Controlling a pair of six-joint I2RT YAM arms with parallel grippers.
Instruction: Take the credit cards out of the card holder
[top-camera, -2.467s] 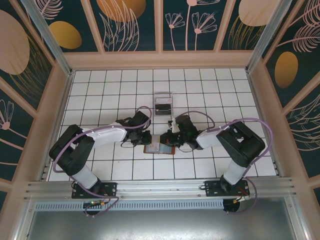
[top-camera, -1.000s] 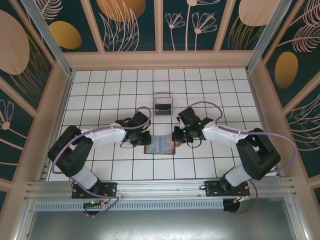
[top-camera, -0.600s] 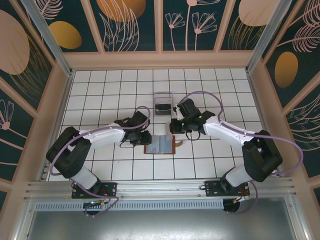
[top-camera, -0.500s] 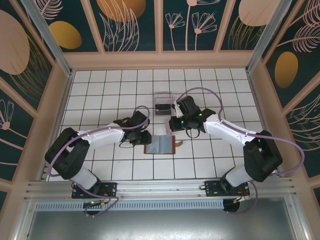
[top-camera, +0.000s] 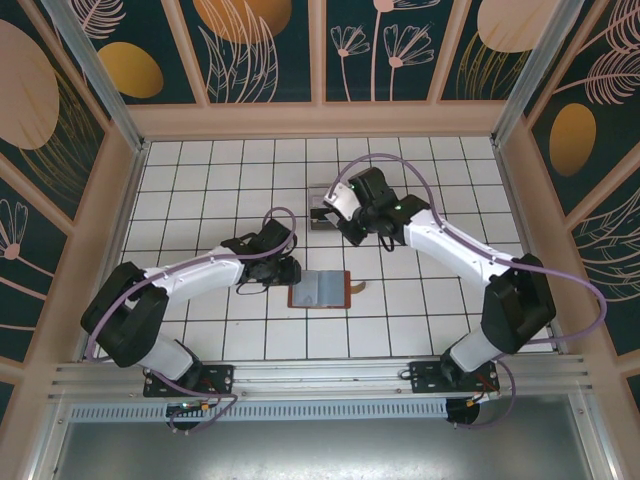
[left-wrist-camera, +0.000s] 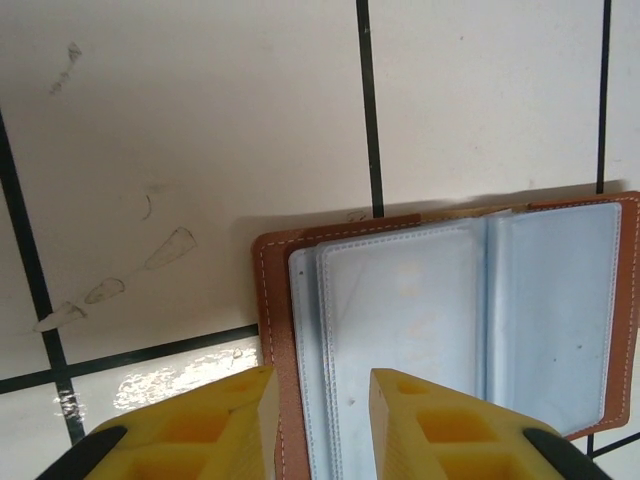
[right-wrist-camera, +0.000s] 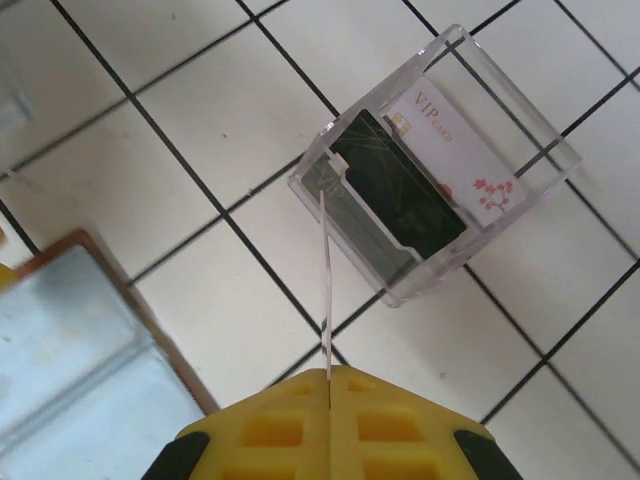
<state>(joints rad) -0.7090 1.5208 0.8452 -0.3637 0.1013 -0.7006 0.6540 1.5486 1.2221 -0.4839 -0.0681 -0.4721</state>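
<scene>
Thin credit card (right-wrist-camera: 324, 280) pinched edge-on in right gripper (right-wrist-camera: 328, 375), over clear box (right-wrist-camera: 540, 130) beyond centre of table (top-camera: 200, 180); left gripper (left-wrist-camera: 322, 385) slightly spread at left edge of open card holder (left-wrist-camera: 450, 320), contact unclear

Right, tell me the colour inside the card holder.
The card holder is pale grey-blue inside, edged in brown; best seen in left wrist view.

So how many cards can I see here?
3: a thin card edge-on in the right gripper, a dark card and a white VIP card inside the clear box. More may be hidden beneath them.
</scene>
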